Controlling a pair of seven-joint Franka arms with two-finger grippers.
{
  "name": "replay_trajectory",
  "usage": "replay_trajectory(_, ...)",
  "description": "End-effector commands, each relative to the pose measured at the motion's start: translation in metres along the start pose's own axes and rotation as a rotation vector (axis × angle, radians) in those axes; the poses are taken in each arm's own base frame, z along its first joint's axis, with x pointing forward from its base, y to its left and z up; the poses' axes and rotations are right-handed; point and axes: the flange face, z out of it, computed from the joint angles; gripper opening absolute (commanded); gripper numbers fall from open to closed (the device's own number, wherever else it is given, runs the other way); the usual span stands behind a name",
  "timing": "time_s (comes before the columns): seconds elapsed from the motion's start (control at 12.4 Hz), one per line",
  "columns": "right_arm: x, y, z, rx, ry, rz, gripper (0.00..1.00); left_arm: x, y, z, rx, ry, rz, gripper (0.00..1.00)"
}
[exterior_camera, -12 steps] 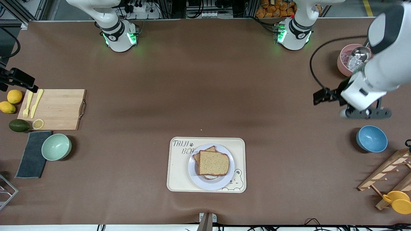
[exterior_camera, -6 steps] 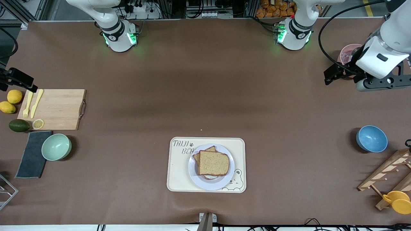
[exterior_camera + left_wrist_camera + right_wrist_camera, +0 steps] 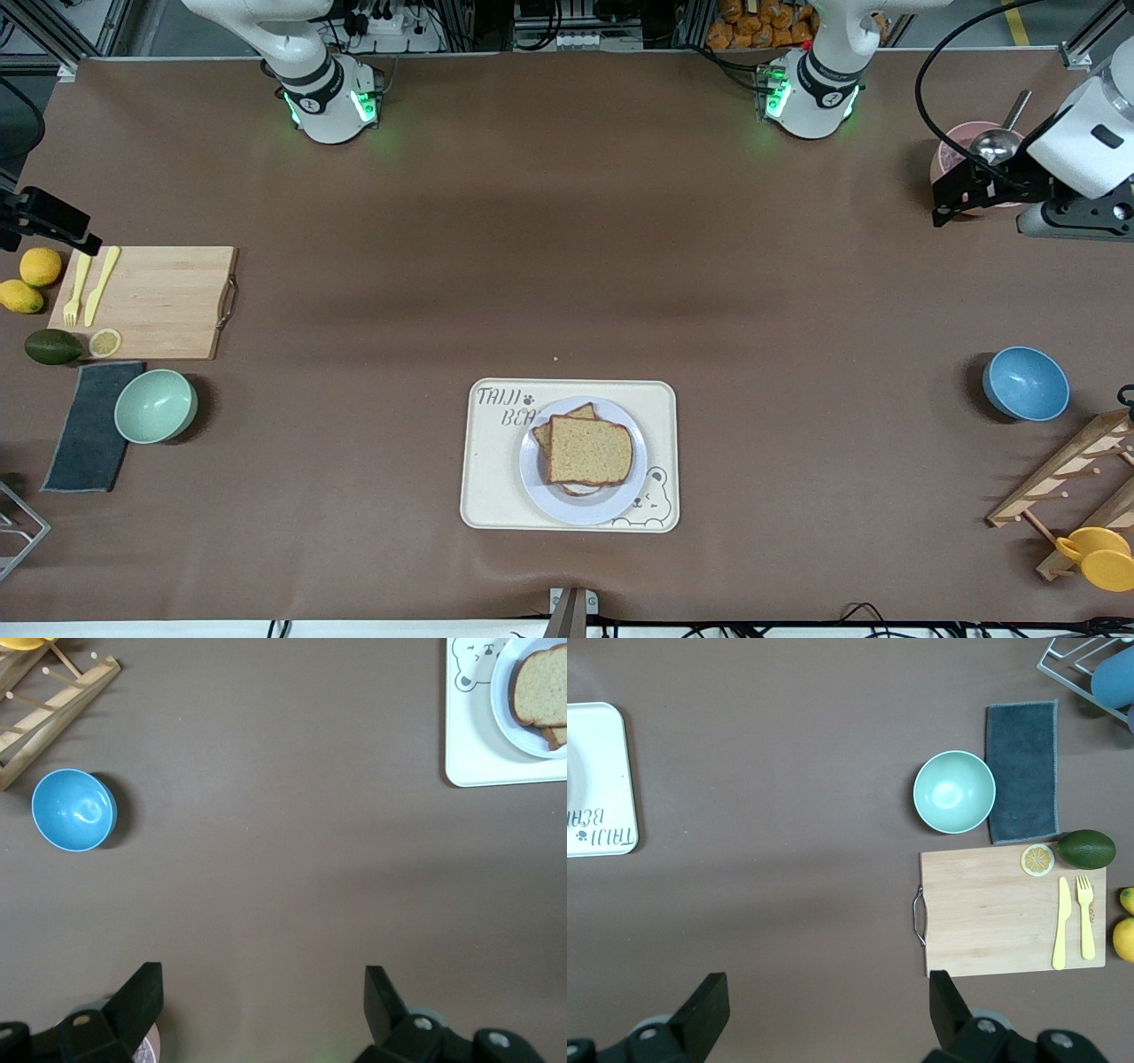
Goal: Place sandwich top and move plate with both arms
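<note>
The sandwich top (image 3: 591, 450) lies flat on the lower slice on the plate (image 3: 539, 483), which sits in the bear-printed tray (image 3: 483, 496) at the table's near edge, so the stacking looks finished and the plate move seems not yet begun. The left gripper (image 3: 263, 992) hangs with fingers spread and nothing between them, over the pink bowl (image 3: 946, 159) at the left arm's end, clear of the food. The right gripper (image 3: 828, 997) hangs spread and bare over bare table, waiting

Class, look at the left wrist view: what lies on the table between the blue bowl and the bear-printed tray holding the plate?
Nothing: in the left wrist view only bare brown table runs from the blue bowl to the tray; the front view agrees.
</note>
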Motion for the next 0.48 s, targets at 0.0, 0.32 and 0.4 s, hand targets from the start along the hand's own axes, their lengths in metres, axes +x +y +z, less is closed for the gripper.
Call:
replay_trajectory(0.0, -0.001, -0.005, -0.004, 0.01, -0.006, -0.002, 1.0, -0.003, 0.001, -0.006, 0.016, 0.009, 0.002, 1.0)
replay_trajectory(0.32, -0.001, -0.005, -0.004, 0.01, -0.006, -0.003, 1.0, -0.004, 0.017, -0.005, 0.021, 0.008, -0.027, 1.0)
replay_trajectory(0.4, -0.001, -0.005, -0.004, 0.01, -0.008, -0.002, 1.0, -0.004, 0.019, -0.005, 0.021, 0.008, -0.026, 1.0)
